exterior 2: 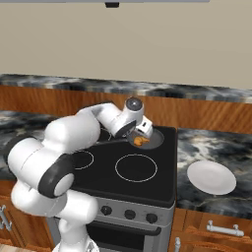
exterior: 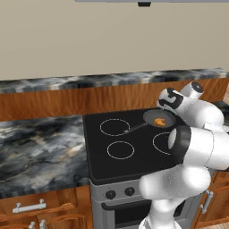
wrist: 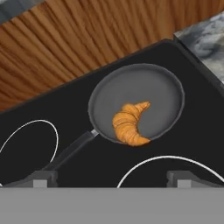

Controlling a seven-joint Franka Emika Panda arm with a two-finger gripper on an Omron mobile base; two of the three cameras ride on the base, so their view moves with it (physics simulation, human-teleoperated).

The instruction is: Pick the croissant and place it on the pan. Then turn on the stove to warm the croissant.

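Observation:
The golden croissant (wrist: 129, 124) lies inside the small dark grey pan (wrist: 148, 87), toward the rim near the handle. The pan (exterior: 152, 117) sits on the back right burner of the black stove (exterior: 103, 152), with its thin handle pointing toward the middle of the cooktop. My gripper (wrist: 111, 179) hovers a little above the pan, open, with nothing between its fingers and both tips well apart. From the right, the hand sits just above the croissant (exterior 2: 141, 141) and the pan (exterior 2: 155, 140). The croissant (exterior: 159, 121) shows as an orange speck from the left.
Round black knobs (exterior 2: 130, 214) line the grey steel front below the cooktop (exterior 2: 162, 162). A white round plate (exterior 2: 211, 177) rests on the marble counter to the stove's right. More marble counter (exterior: 40, 147) lies to the left, and a wooden backsplash runs behind.

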